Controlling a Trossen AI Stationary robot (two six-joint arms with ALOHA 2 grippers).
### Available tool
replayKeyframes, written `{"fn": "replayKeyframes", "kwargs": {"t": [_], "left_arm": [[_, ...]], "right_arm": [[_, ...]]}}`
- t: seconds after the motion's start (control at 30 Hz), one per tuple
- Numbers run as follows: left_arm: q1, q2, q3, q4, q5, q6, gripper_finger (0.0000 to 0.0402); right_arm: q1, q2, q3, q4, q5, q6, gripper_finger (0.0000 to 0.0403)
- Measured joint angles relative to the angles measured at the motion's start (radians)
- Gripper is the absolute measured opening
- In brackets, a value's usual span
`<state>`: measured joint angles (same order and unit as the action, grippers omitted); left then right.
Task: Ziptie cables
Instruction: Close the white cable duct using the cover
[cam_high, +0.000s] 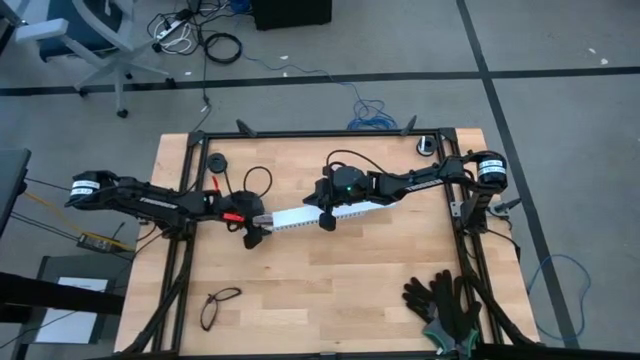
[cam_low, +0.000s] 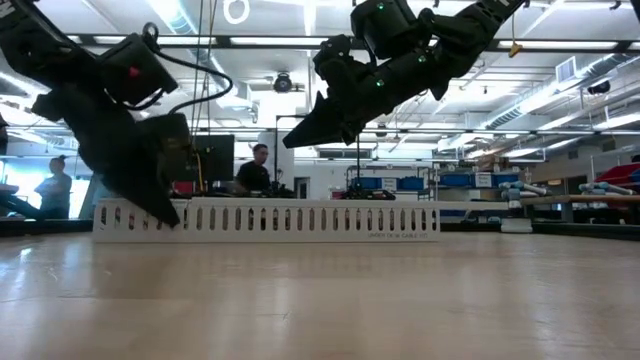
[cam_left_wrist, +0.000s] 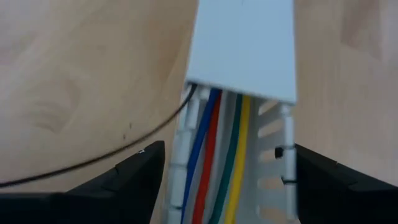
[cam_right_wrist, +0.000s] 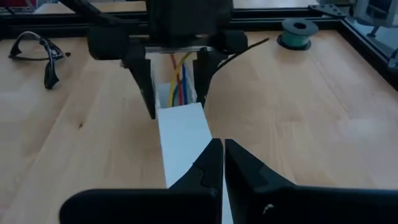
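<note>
The loose multicoloured cables (cam_left_wrist: 214, 155) lie inside the long white slotted plastic rail (cam_high: 325, 212) mid-table; black-framed glasses (cam_high: 218, 305) lie near-left, dark gloves (cam_high: 445, 305) near-right.

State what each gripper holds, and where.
Nothing is held. The left gripper stands open astride the white rail's end, where the cables lie; the right gripper is shut above the rail.
</note>
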<state>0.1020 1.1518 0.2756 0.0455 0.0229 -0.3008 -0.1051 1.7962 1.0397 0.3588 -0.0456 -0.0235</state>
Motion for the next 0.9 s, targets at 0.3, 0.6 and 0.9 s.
{"fn": "replayKeyframes", "kwargs": {"t": [0.3,0.6,0.9], "left_arm": [[0.001,-0.115,0.012,-0.162,-0.040,0.022,0.0280],[-0.061,-0.125,-0.001,-0.196,-0.111,-0.019,0.0280],[-0.105,-0.126,-0.015,-0.177,-0.249,-0.022,0.0259]], "right_arm": [[0.000,0.000,0.000,0.004,0.000,0.004,0.0000],[0.000,0.000,0.000,0.005,0.000,0.005,0.0000],[0.000,0.001,0.002,-0.086,-0.033,0.048,0.0000]]}}
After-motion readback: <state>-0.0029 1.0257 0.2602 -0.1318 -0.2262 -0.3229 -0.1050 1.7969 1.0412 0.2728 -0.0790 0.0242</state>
